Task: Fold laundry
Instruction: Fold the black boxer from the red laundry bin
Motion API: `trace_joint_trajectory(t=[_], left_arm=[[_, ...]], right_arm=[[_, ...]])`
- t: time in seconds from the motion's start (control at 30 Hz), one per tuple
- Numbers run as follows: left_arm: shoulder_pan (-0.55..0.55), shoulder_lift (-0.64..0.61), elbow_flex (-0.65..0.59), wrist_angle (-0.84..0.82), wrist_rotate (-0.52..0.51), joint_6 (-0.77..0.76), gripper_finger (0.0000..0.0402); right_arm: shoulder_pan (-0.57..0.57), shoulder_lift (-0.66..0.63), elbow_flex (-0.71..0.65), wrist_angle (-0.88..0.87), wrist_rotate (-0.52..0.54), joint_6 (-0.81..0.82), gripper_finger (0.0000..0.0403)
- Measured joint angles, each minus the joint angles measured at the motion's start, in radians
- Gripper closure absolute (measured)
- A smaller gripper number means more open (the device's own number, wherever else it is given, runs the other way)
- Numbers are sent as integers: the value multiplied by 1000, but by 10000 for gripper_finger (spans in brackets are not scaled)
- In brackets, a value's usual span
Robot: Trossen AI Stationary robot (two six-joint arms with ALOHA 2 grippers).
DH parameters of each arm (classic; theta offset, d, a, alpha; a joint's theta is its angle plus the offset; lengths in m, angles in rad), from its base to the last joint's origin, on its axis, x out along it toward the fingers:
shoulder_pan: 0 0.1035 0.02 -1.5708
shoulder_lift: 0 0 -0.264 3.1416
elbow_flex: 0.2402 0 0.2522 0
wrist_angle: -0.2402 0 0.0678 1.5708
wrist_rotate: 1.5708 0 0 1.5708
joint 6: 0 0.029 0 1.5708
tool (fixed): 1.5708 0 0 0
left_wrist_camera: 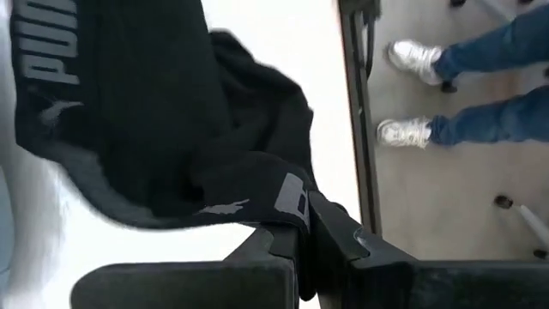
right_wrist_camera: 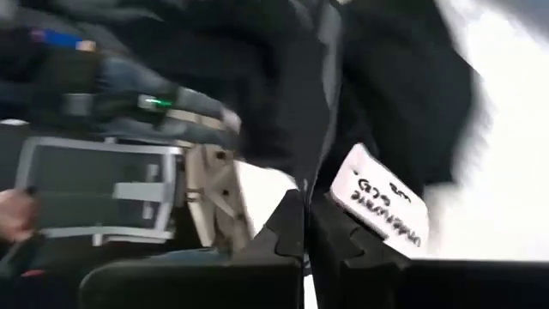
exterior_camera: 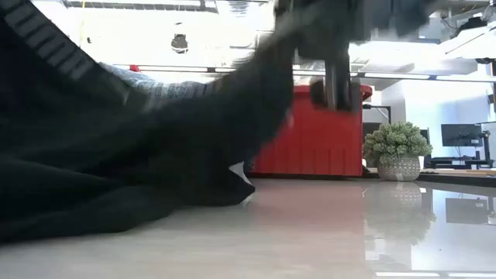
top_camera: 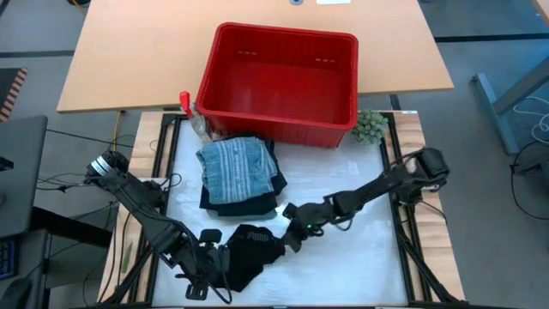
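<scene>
A black garment [top_camera: 253, 247] with a lettered waistband [left_wrist_camera: 47, 51] is stretched between my two grippers near the table's front edge. My left gripper [top_camera: 221, 259] is shut on its near left end. My right gripper [top_camera: 292, 233] is shut on its right end, beside a white tag [right_wrist_camera: 377, 206]. A folded stack lies flat on the table behind it, with a grey-blue striped piece [top_camera: 236, 167] on top of dark navy cloth [top_camera: 244, 202]. My left gripper pinches the black garment's waistband edge [left_wrist_camera: 290, 202] between its two fingers, slanting down from the near left. The cloth spreads away from the fingers, and its lower part [exterior_camera: 93, 209] rests on the table. My right gripper pinches an edge of the black cloth [right_wrist_camera: 319, 172] right beside the white tag, coming from the table's right and slanting down. Blur hides how many layers it has. The cloth rises from the table toward the fingers.
A red plastic basket [top_camera: 279, 81] stands at the back, next to a small green fuzzy plant [top_camera: 371, 127] at its right corner. A bottle with a red cap [top_camera: 193, 116] stands at its left corner. A person's legs [left_wrist_camera: 463, 86] show beside the table.
</scene>
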Motion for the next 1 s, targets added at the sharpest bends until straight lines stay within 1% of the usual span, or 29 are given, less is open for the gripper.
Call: trace_joint_trajectory(t=[0.07,0.13,0.23,0.33,0.43,0.5,0.6,0.7,0.8,0.9,1.0], left_arm=[[6,-13,11,1,-8,0,401],[13,-34,34,2,-26,11,401],[23,-84,82,-14,-93,55,401],[31,-150,111,-40,-177,95,401],[47,-216,112,-44,-219,140,401],[63,-253,113,-44,-256,181,401],[91,-294,113,-42,-346,265,401],[135,-308,114,-41,-431,361,401],[177,-307,114,-41,-476,431,401],[195,-306,113,-6,-487,484,401],[196,-287,114,71,-453,488,401]], right_arm=[[0,-72,0,-13,6,-36,377],[2,-156,0,-26,7,-105,379],[12,-301,0,-64,3,-244,379],[14,-450,1,-142,-5,-369,379],[12,-583,1,-251,-6,-489,379],[3,-662,1,-320,20,-594,379],[-14,-768,1,-414,89,-733,379],[-39,-849,1,-517,152,-825,379],[-52,-906,1,-580,212,-868,379],[-28,-937,1,-583,235,-874,379],[42,-929,1,-578,247,-805,379]])
